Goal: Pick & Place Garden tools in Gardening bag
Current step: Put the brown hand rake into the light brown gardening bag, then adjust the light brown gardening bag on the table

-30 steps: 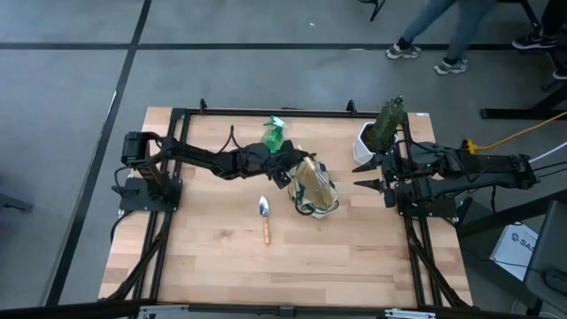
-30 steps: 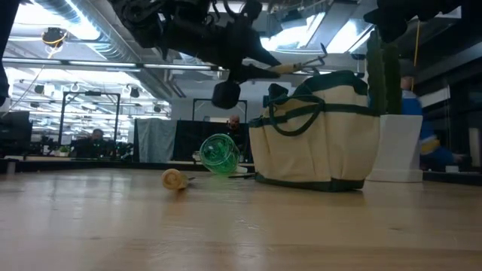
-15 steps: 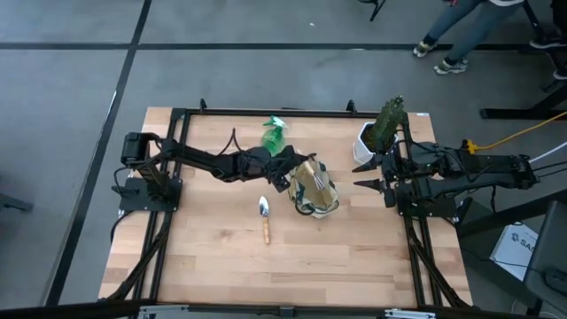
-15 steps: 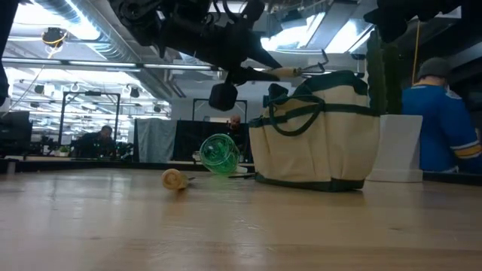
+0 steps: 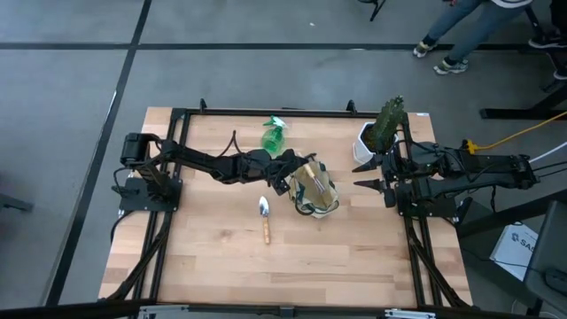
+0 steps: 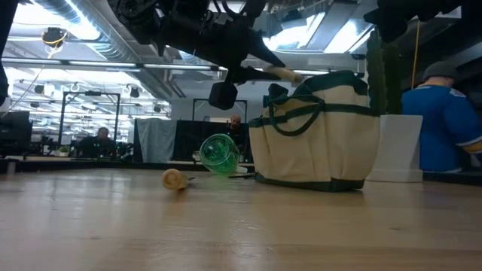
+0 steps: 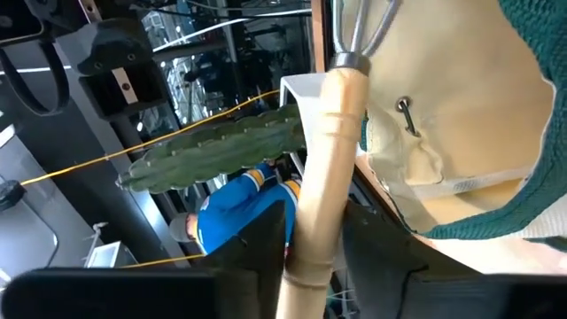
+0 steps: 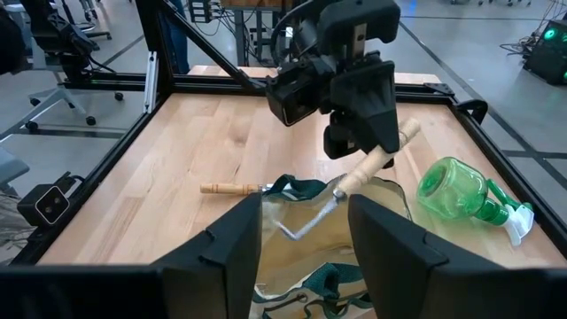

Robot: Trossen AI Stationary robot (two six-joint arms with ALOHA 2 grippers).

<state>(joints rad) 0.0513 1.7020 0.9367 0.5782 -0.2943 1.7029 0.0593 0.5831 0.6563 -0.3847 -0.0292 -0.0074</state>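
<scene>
The beige gardening bag [image 5: 314, 188] with green trim stands upright on the table's middle, also in the low view [image 6: 316, 135]. My left gripper [image 5: 288, 174] is at the bag's left rim, shut on the thin wooden-handled hand fork [image 8: 372, 164]. The green spray bottle [image 5: 273, 137] lies on its side behind the bag. The trowel [image 5: 264, 217] lies flat to the bag's near left. My right gripper [image 5: 359, 175] is open and empty, right of the bag. The pruning shears do not show. My left gripper pinches the fork's wooden handle [image 7: 323, 204] between its two fingers, back from the metal collar. The fingers come from above and from the table's left. The fork is lifted clear of the table and slants down, its tines [image 8: 301, 221] in the bag's open top.
A white pot with a green plant [image 5: 376, 133] stands at the far right, close to my right arm. A person in blue [image 6: 444, 120] is beyond the table. Bare wood lies along the near side.
My left gripper has tipped the fork: its handle was about level above the bag's rim and now slants down, with the tines lowered into the bag's mouth. The gripper has edged toward the bag.
</scene>
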